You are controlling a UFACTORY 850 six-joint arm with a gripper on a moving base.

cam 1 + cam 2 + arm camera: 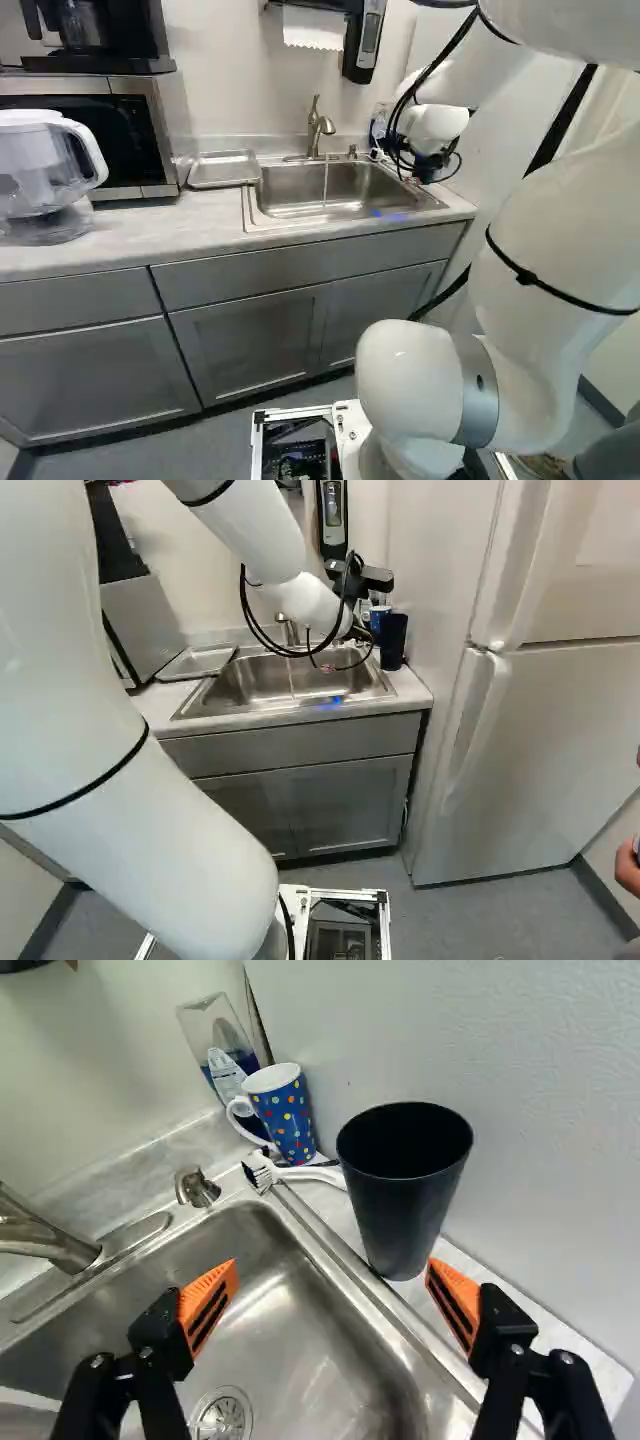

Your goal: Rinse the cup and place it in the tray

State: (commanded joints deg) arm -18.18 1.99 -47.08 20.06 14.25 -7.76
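Cup [405,1200], black, upright on narrow strip of table [125,240] between sink [320,1360] edge and side wall [560,1110]; tight there, roomier over basin. Gripper [430,166] above sink, jaws wide apart. Tray [223,170] between sink and microwave [155,130]. Counts: one black cup, one dotted mug [286,1118], one tray, one faucet [60,1245].

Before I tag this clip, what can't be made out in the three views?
- Black cup: its inner bottom, lost in shadow, wrist view.
- Clear bottle: lower part, behind the dotted mug, wrist view.
- Faucet: the rest, cut off by the edge, wrist view.
- Pitcher: one side, cut off, left base view.
- Microwave: front, mostly behind the arm, right base view.
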